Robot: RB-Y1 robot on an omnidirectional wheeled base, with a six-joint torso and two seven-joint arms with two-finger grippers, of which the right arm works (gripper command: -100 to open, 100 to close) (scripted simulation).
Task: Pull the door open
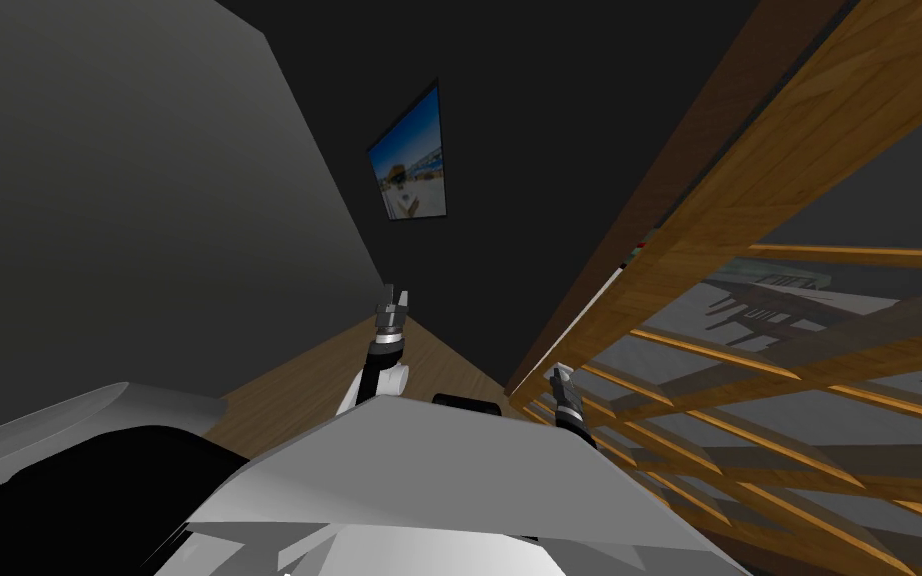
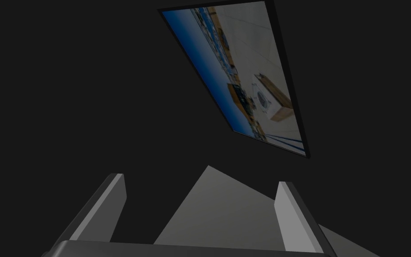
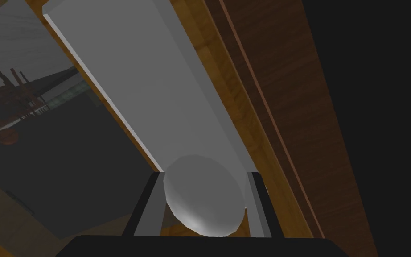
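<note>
Dark walls stand away from the door, one framed picture hangs on the wall past it, and a strip of wood floor runs toward its foot. From the head, the single door is a light wood frame around glass, crossed by thin wood bars. Their number is hard to fix, since much of the door runs out of frame, and only dim shapes show through the panes. Two grippers show. The left gripper is raised well clear of the door. The right gripper sits small against the door's near edge, too small there to read. At the left wrist, its two fingers stand wide apart with nothing between them. At the right wrist, one round grey knob sits on the door's wood edge, at the end of one long pale grey plate whose far end is partly cut off. The right gripper's two fingers press the knob's sides, closed on it. The knob's lower part shows just above the gripper's dark body. Through the door's glass beside the plate are blurred dark shapes I cannot name.
</note>
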